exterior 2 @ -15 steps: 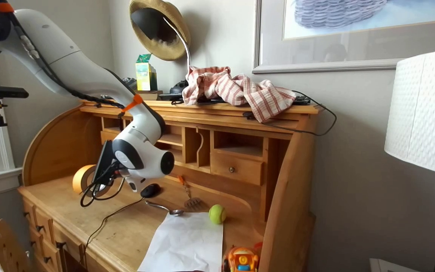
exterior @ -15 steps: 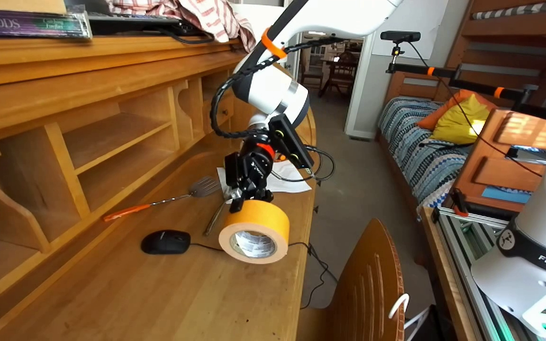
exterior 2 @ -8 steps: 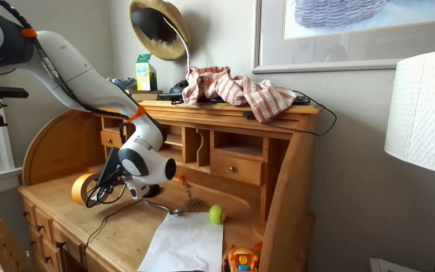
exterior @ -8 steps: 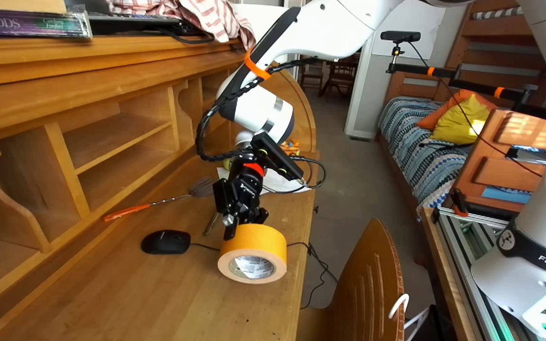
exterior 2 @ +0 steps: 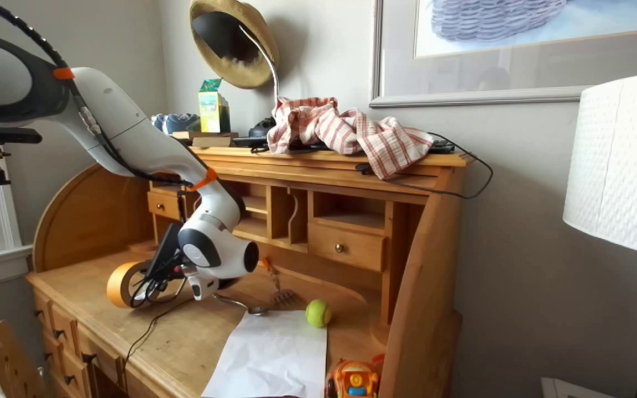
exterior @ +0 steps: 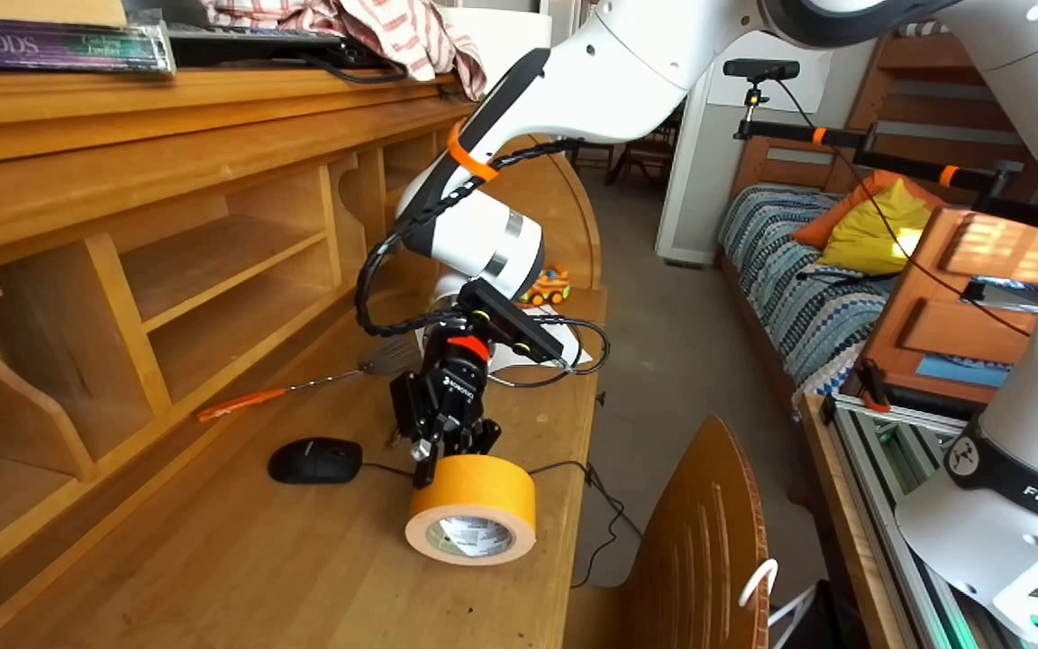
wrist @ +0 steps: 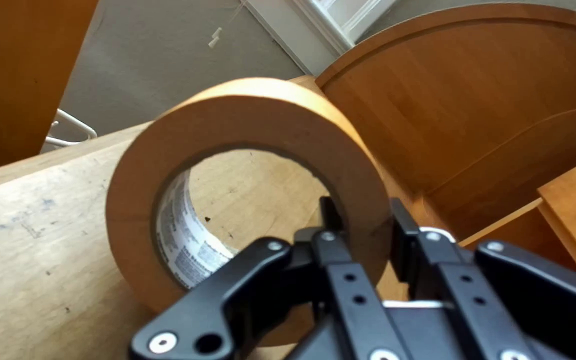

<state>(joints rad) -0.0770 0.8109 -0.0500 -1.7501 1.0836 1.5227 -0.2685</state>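
Note:
My gripper [wrist: 365, 217] is shut on the wall of a roll of orange-yellow tape [wrist: 248, 120]. One of its fingers [wrist: 331, 214] reaches inside the roll's hole, and the opposite finger [wrist: 404, 220] presses on the outer side. The roll [exterior: 487, 482] stands on its edge low over the wooden desk, its hole showing a printed white core. Whether it touches the desktop I cannot tell. In the other exterior picture the roll [exterior 2: 120, 284] sits at the left of the desk, and the arm's wrist hides the fingers there.
Beside the gripper lie a black mouse [exterior: 314, 461] with its cord and an orange-handled spatula [exterior: 244, 403]. A spoon [exterior 2: 241, 305], a white paper [exterior 2: 269, 354], a tennis ball [exterior 2: 318, 313] and a toy car [exterior 2: 355, 379] are farther along. A chair [exterior: 699, 541] stands at the desk's edge.
The arm has come down, bringing the tape roll lower toward the desktop. The grip on the roll stays the same, and the desk items have not moved.

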